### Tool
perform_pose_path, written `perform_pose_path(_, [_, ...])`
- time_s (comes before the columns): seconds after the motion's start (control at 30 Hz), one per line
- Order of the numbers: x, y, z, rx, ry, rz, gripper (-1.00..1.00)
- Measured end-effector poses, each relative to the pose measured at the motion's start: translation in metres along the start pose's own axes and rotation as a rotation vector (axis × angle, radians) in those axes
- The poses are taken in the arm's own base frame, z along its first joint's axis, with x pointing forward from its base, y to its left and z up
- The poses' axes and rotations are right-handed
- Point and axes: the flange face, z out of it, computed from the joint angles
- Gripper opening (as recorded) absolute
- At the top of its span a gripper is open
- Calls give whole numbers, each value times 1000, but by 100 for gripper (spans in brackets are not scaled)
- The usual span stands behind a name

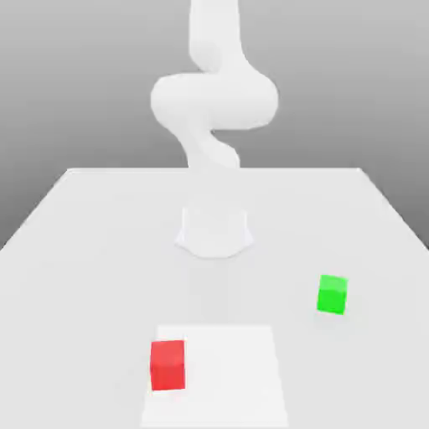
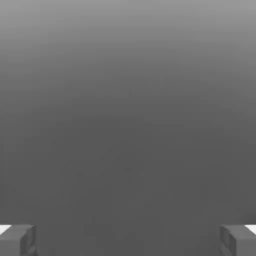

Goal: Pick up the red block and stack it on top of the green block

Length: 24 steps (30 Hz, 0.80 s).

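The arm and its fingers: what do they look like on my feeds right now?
The arm is plain white, built of smooth rounded segments rising from a round white base on the table; no cables or markings show. In the hand view, the fingers are blocky grey pieces with white patches at their outer edges.

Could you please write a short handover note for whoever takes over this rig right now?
Gripper: open and holding nothing; in the hand view the two fingertips sit far apart with only grey background between them.
Red block: resting on the white table, near the front, towards the exterior view's left.
Green block: also on the table, further back and towards the exterior view's right, well apart from the red one.
Done: nothing yet; neither block is touched.
Left: bring the gripper down over the red block, grasp it, lift it, carry it across and set it on the green block.
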Motion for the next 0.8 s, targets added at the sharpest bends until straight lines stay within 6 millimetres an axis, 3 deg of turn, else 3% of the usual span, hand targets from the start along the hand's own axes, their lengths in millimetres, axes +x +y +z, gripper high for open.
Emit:
perform_pose_path(0.2, [-12, 41, 135, -137, -148, -22, 0])
perform_pose_path(0.4, [-50, 103, 245, -271, -290, -43, 0])
perform_pose_path(0.57, [-95, 168, 316, -383, -408, -59, 0])
perform_pose_path(0.7, [-137, 227, 357, -473, -500, -70, 0])
perform_pose_path(0.8, [-157, 248, 382, -490, -519, -77, 0])
